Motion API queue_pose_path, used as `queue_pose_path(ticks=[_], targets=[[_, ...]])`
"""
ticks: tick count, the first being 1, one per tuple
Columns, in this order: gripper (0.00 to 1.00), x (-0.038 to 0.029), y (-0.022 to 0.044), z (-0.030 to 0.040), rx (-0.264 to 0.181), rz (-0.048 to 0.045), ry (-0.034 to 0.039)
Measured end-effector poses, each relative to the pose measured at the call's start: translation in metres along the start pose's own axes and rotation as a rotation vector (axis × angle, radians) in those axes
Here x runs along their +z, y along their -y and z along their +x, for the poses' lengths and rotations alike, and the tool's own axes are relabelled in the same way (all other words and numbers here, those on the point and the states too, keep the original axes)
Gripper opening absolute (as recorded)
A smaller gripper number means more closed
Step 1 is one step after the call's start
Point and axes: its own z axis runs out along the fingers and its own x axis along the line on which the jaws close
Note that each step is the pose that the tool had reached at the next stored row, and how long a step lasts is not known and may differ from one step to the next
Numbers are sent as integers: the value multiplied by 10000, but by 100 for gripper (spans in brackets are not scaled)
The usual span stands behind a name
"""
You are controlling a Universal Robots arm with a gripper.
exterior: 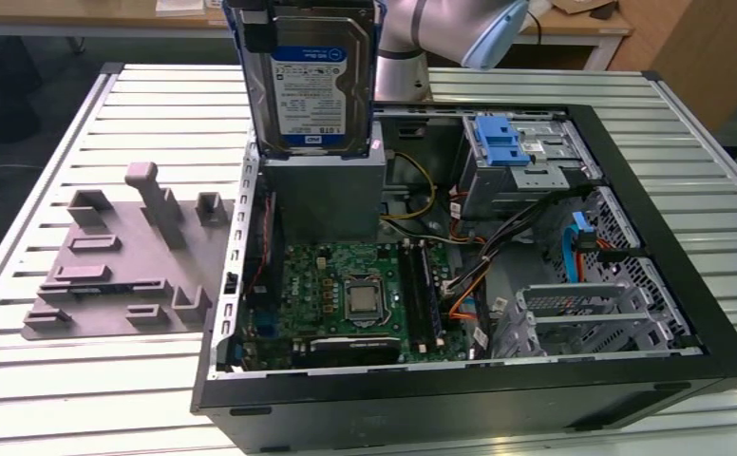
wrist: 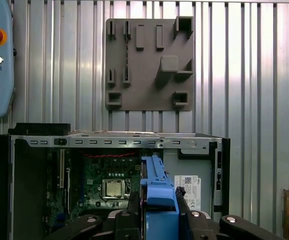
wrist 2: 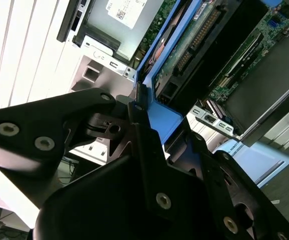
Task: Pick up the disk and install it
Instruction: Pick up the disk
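A robot arm (exterior: 451, 33) holds the disk (exterior: 308, 81) upright over an open computer case (exterior: 470, 408) lying on its side on a slatted metal surface (exterior: 115, 380). The jaws are clenched on the disk's blue carrier frame (wrist: 158, 192), with 1 black finger (wrist: 133, 202) pressed against each side of it in the first wrist view. The blue-and-white label faces the exterior view. The disk's lower edge hangs just above a grey metal box (exterior: 324, 195) inside the case; whether the 2 touch cannot be told. Below the box lies the green motherboard (exterior: 343, 285). A silver drive cage (exterior: 546, 157) with a blue latch (exterior: 501, 142) sits in the case's far corner, on the exterior view's right. A grey fixture plate (exterior: 115, 275) with raised pegs rests on the surface beside the case, on the exterior view's left.
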Motion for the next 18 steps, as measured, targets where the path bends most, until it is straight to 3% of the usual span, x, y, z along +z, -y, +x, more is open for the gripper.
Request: queue_pose_path(ticks=[10, 15, 18], targets=[[36, 0, 2, 2, -1, 1, 0], [36, -1, 3, 48, 0, 1, 1], [36, -1, 45, 68, 1, 1, -3]])
